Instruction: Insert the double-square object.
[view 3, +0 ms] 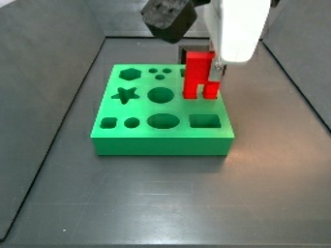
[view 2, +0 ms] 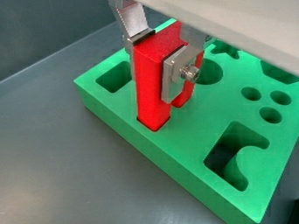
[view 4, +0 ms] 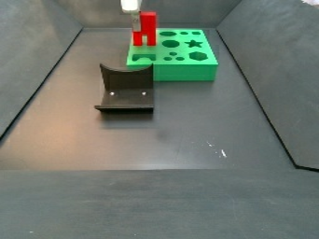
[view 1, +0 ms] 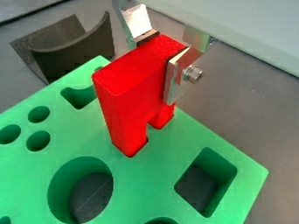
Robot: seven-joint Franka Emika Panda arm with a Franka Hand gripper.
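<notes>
The double-square object [view 1: 128,92] is a bright red peg of two joined square bars, held upright. My gripper [view 1: 162,48] is shut on its upper part, one silver finger [view 1: 181,72] on each side. Both wrist views show this, as here [view 2: 152,74]. The peg's lower end meets the top of the green block [view 2: 117,109] near one edge; how deep it sits I cannot tell. In a side view the peg [view 3: 198,73] stands at the block's [view 3: 162,136] far right part under my gripper [view 3: 218,66]. It shows small in a side view [view 4: 145,28].
The green block has several shaped holes: a square [view 1: 211,179], a large round one [view 1: 82,188], a star [view 3: 126,95] and a hexagon [view 3: 128,73]. The dark fixture [view 4: 125,89] stands on the grey floor beside the block and also shows in a wrist view [view 1: 52,48].
</notes>
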